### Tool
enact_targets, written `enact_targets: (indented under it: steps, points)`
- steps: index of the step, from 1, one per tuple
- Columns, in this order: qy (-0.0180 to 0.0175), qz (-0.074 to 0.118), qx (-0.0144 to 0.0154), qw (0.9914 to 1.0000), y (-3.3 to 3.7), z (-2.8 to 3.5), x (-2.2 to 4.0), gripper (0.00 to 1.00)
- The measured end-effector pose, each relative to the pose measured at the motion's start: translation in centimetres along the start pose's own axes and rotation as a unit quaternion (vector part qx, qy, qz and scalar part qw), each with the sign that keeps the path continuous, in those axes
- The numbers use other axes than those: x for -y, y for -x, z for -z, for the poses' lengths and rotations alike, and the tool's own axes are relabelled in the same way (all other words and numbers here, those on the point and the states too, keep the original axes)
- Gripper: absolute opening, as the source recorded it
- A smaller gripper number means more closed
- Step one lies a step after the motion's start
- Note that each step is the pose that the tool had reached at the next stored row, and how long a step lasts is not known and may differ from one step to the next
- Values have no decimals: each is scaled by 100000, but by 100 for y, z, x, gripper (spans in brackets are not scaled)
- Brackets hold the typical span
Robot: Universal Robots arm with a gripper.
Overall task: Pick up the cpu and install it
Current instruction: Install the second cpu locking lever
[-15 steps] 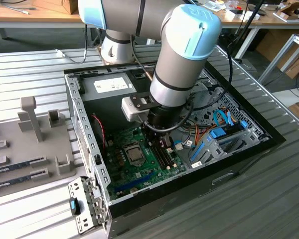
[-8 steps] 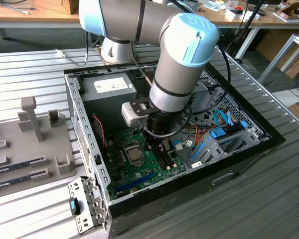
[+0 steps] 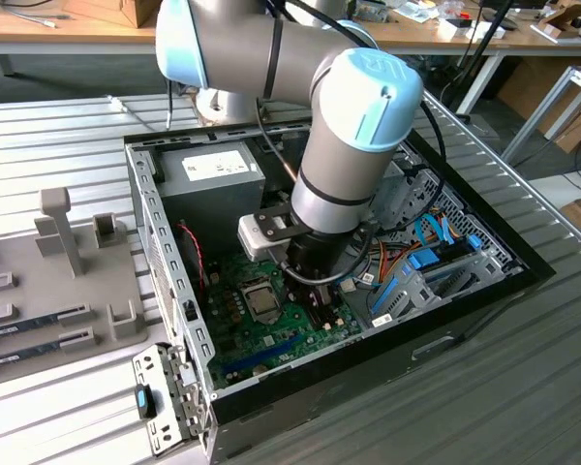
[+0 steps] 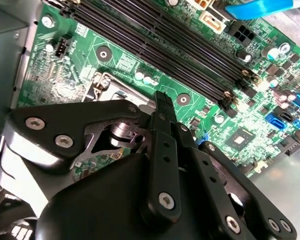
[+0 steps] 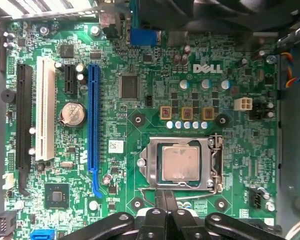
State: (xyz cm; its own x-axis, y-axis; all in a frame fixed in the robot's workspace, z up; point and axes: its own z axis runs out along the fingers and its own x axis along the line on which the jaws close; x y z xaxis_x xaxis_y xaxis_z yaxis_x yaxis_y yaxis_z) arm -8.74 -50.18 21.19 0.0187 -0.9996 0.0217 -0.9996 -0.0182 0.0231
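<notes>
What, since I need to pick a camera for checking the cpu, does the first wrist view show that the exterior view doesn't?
First wrist view's extras: the round coin battery, the white slot, and the gripper, fingertips shut, just beside the socket frame.
Exterior view's extras: the arm, the grey power supply, the case wall and a tray on the exterior view's left.
Shared: the green motherboard and the cpu, lying inside that metal frame.

Black gripper [image 4: 162, 107] with fingertips together above a green motherboard [image 4: 230, 107]. Long black memory slots [image 4: 160, 45] cross the board beyond the fingertips.
</notes>
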Motion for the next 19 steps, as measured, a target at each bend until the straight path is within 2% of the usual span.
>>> enact_targets:
  steps: [3,13,19]
  points:
    - [-1,2,18,100000,-9,-36,1,11]
    - [-2,5,2,100000,-35,-40,-5,11]
    - [-1,2,5,100000,-34,-45,-41,11]
